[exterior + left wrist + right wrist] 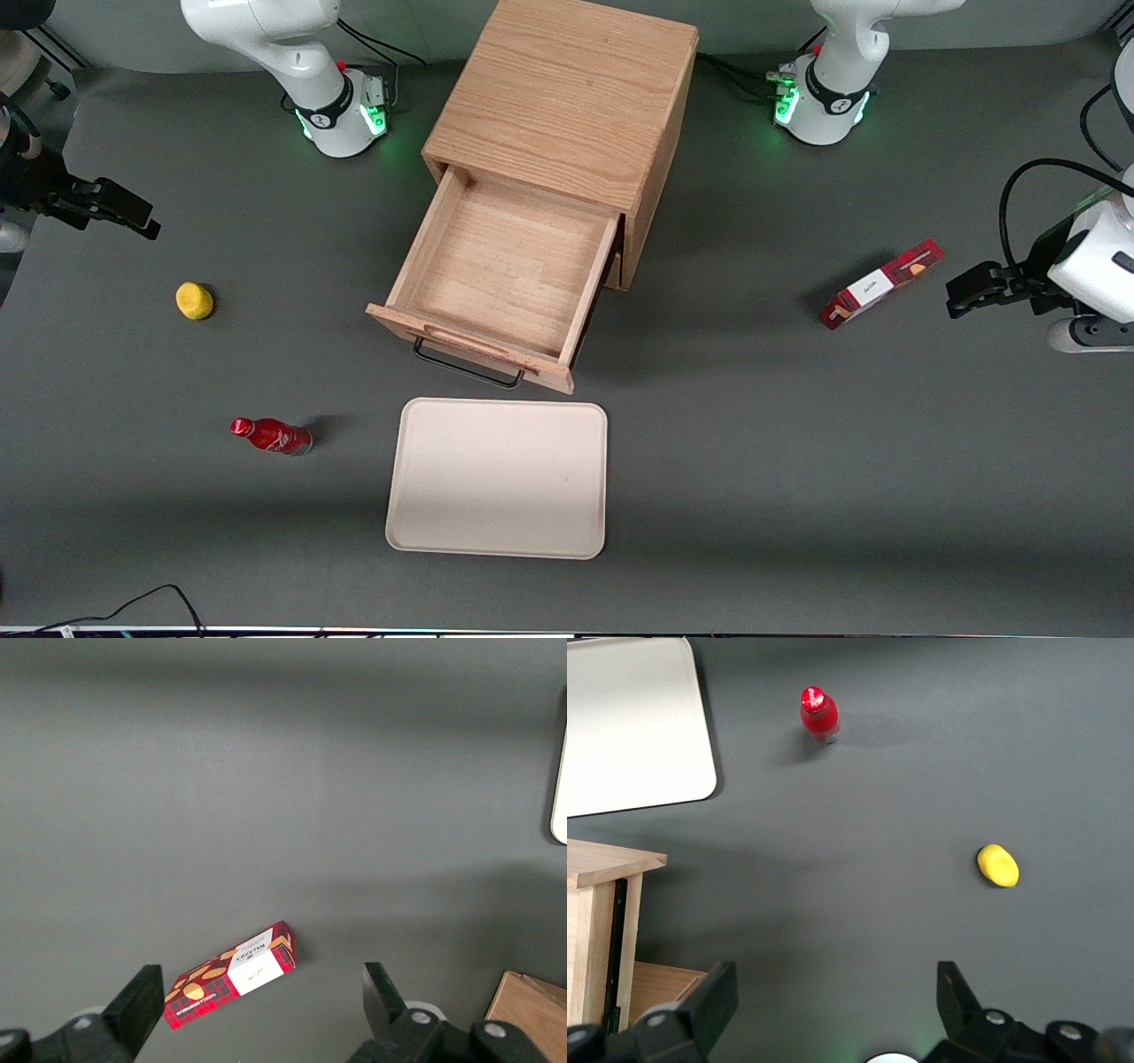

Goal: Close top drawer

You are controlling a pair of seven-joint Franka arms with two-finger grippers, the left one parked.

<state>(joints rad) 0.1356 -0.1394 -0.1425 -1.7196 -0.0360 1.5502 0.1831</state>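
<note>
Hovering: gripper (133,219) hangs above bare table toward the working arm's end, well apart from the cabinet, holding nothing.
Jaws: spread wide; in the right wrist view both fingers (713,1001) show with a broad gap of table between them.
Top drawer (500,275): pulled well out of the oak cabinet (567,97) toward the front camera, inside empty, bare wood floor visible.
Handle (465,365): black wire, under the wooden lip on the drawer front, just above the tray's nearest-to-cabinet edge in the front view.
Tray (498,478): cream, rounded corners, flat on the table in front of the drawer, nearer the front camera, not touching it.
Lemon (194,300): yellow, on the table toward the working arm's end, roughly level with the drawer front.
Bottle (270,436): red, nearer the front camera than the lemon, beside the tray with a gap.
Box (881,283): red snack carton with a white label, toward the parked arm's end, lying flat.
Table (797,461): dark grey mat.
</note>
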